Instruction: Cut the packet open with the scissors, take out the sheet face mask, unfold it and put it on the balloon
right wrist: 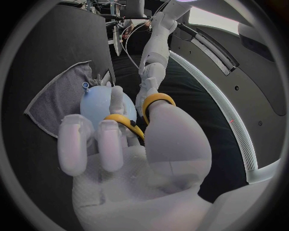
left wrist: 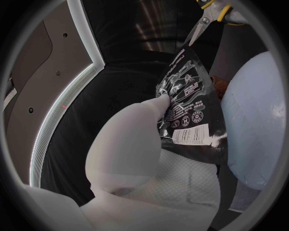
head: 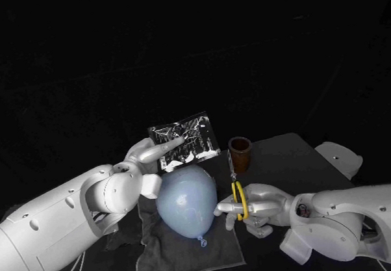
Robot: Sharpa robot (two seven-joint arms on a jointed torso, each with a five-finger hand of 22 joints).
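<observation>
My left hand [head: 153, 151] holds the black, glossy face-mask packet [head: 185, 140] upright above the table, with a thumb pressed on its printed face [left wrist: 188, 103]. Below it, a pale blue balloon [head: 189, 202] lies on a dark grey cloth [head: 184, 254]. My right hand [head: 253, 208] grips the yellow-handled scissors [head: 241, 200], whose blades point up to the packet's lower right corner. In the left wrist view the scissors' tips [left wrist: 199, 30] meet the packet's edge beside the balloon [left wrist: 256, 115]. In the right wrist view the fingers of my right hand [right wrist: 135, 144] pass through the yellow loops [right wrist: 154, 102].
A brown cylindrical holder [head: 241, 153] stands on the table just behind the scissors' blades. The cloth [right wrist: 59, 96] spreads under and in front of the balloon [right wrist: 96, 103]. The black table [head: 287, 158] runs back and to the right.
</observation>
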